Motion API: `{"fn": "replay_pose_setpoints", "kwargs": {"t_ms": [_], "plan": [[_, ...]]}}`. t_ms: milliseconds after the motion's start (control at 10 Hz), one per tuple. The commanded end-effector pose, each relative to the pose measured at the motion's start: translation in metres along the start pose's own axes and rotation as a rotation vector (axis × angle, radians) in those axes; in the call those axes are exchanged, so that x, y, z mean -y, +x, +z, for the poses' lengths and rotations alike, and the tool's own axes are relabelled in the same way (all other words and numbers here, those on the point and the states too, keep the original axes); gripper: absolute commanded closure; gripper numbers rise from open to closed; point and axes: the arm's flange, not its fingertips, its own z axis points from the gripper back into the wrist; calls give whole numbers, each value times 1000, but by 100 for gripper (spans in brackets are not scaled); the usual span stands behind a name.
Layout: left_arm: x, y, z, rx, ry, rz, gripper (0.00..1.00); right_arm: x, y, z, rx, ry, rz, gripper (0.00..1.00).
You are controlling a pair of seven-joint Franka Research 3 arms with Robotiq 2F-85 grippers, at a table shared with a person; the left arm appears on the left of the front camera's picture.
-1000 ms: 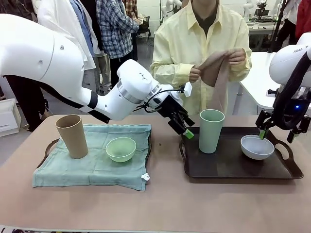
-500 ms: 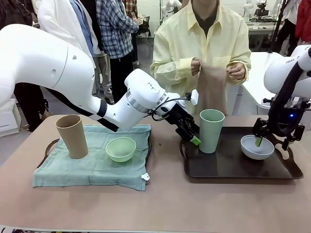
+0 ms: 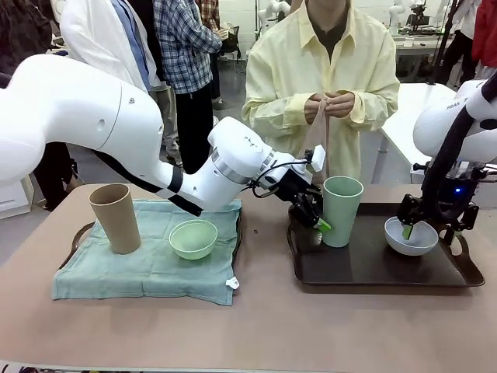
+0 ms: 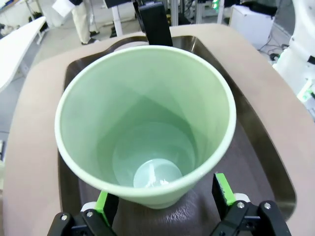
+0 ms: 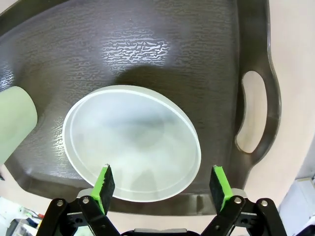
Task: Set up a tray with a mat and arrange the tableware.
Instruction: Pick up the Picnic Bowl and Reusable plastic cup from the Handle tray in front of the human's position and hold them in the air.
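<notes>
pale green plastic tumbler (image 4: 147, 123) sat empty on the dark tray (image 3: 365, 273), whitish-blue shallow bowl (image 5: 133, 142) empty nearby, my left claw (image 4: 165, 191) was wide open round the tumbler, right claw (image 5: 161, 183) gaped over the bowl, gripping nothing

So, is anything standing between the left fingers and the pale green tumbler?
Nothing visible does. The left gripper has its open fingers on either side of the pale green tumbler, low down, above the dark tray.

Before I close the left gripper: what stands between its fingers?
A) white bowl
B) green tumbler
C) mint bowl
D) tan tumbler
B: in the left wrist view, the left gripper stands open with one finger on each side of the green tumbler.
</notes>
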Motion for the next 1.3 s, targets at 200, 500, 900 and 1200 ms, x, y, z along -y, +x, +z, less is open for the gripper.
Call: {"fn": "replay_pose_setpoints", "kwargs": {"t_ms": [200,500,900,1200], "plan": [[1,10,-16,47,-3,-45,0,-1,5,-4,10,1,6,0],[3,19,-23,57,-10,-67,0,0,7,-5,11,2,17,0],[7,28,-34,43,-23,-77,0,-3,7,-6,12,-1,28,0],[5,27,-33,52,-37,-52,60,-2,7,-6,6,14,48,59]]}}
